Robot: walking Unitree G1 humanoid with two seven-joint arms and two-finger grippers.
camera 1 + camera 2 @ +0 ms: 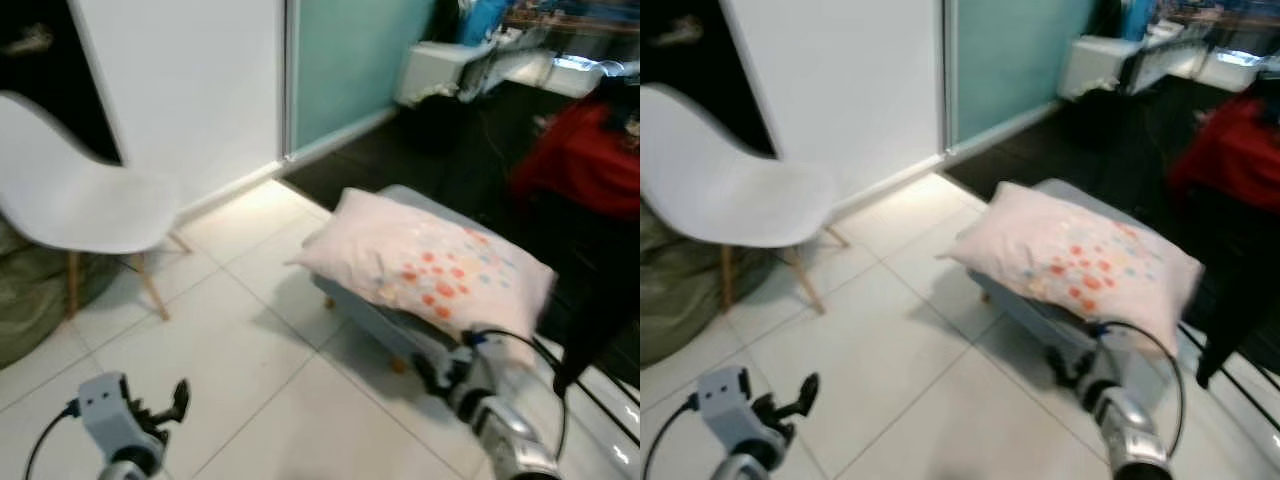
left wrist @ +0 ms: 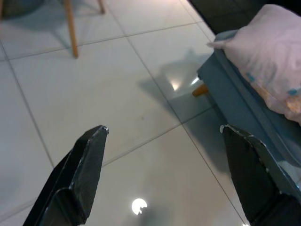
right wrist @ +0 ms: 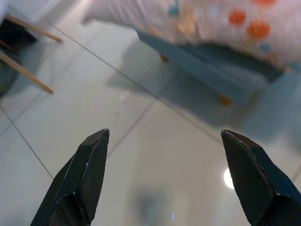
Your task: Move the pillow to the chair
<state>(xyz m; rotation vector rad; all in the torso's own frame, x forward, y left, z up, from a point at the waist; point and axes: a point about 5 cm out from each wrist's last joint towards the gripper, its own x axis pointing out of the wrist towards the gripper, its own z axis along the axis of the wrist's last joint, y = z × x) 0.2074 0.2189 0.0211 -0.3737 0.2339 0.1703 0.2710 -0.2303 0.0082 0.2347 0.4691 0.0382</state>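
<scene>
- Pillow, pale pink fabric with orange and blue dots (image 1: 430,262): not yet picked up; it lies on a low blue-grey padded stool (image 2: 244,106).
- I see the right gripper (image 3: 164,176) spread wide and empty, above tile near the stool.
- Left gripper (image 2: 167,172) likewise wide and empty, over white floor tiles (image 1: 250,350).
- White moulded chair with wooden legs (image 1: 75,190) stands well apart to the left, seat bare.
- Judgement: grasp, carry and placement all remain.

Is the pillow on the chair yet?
No, the pillow lies on the blue footstool; the white chair seat is bare.
</scene>
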